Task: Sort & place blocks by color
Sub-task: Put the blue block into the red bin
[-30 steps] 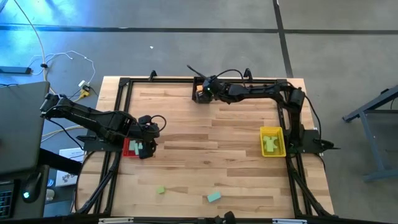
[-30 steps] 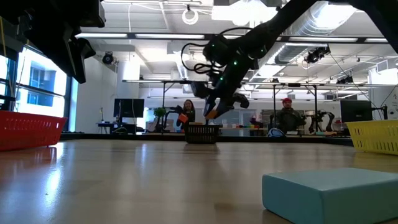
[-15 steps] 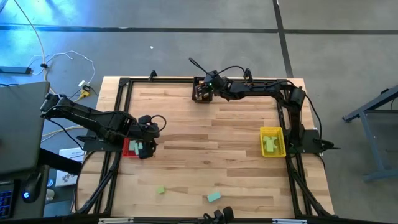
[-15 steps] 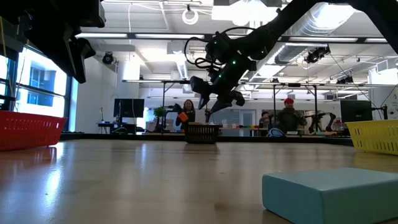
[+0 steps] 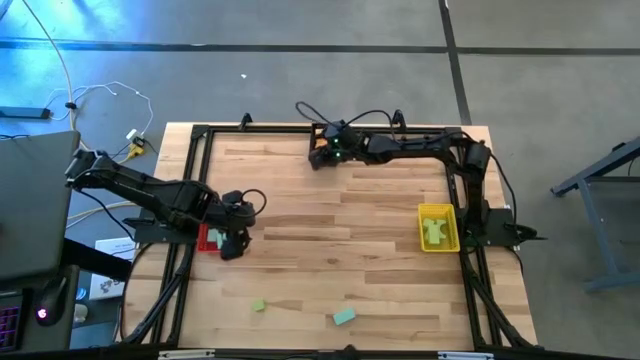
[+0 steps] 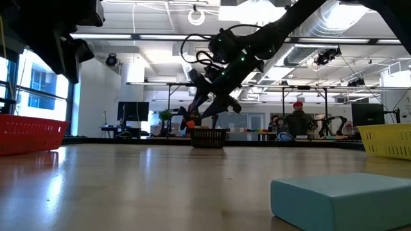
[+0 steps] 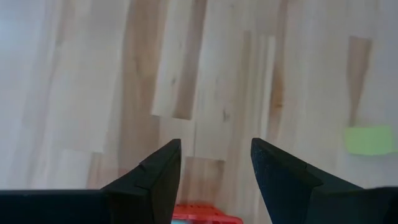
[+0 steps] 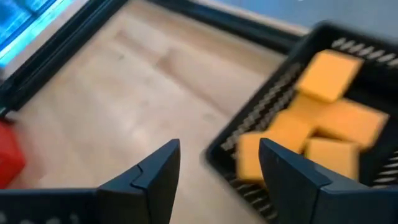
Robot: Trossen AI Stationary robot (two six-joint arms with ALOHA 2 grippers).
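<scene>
Since a second ago the right gripper [image 5: 318, 155] has swung a little toward the left over the far edge of the bench [image 5: 330, 250], and the left gripper [image 5: 232, 243] has shifted slightly beside the red bin [image 5: 208, 236]. From above, the right arm reaches along the far edge to the black bin [image 5: 322, 150], which it largely covers; the yellow bin [image 5: 438, 228] sits by the right edge with yellow-green blocks [image 5: 433, 231] inside, and two loose blocks lie near the front edge, a yellow-green block [image 5: 258, 305] and a teal block [image 5: 344, 316], well apart from every bin. At bench height the right gripper [image 6: 196, 110] hangs just above the black bin [image 6: 209, 137], jaws parted and empty; the teal block [image 6: 337, 200] fills the near right corner, the red bin [image 6: 29, 133] stands at the left, the yellow bin [image 6: 387, 141] at the right, and people show in the room beyond. Past the left wrist's fingers [image 7: 152, 180], which are spread wide with nothing between them, lie bare planks, the red bin's rim [image 7: 205, 219] and the yellow-green block [image 7: 369, 140] off to one side. Past the right wrist's fingers [image 8: 152, 177], also spread and empty, the black bin [image 8: 249, 134] holds several orange blocks [image 8: 311, 137], blurred.
</scene>
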